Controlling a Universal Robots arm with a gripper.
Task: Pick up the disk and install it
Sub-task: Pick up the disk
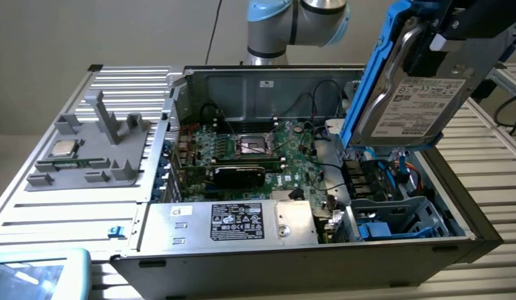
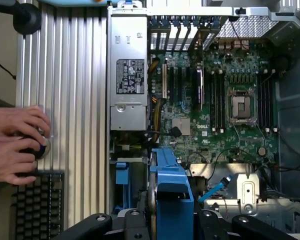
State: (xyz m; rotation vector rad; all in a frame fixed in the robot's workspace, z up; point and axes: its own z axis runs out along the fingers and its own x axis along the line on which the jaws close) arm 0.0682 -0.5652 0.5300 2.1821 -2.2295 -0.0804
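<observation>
The disk is held clear of the desk by the claw, whose jaws are closed across it from both sides. It hangs on edge and tilted, at about two o'clock in the exterior view, above the open computer case. The step in hand is judged to be the carry toward the drive cage, which lies at about four o'clock within the case. For this to be done well, the disk should be lined up square with the cage's blue rails, the grip should be firm enough that nothing twists, and the loose cables just beside the cage should be avoided. The disk is seen as a flat silver-grey slab with a white printed label on its broad face, bordered by a bright blue plastic bracket. It is judged to be rigid and smooth, and likely to slip if tipped much further.
</observation>
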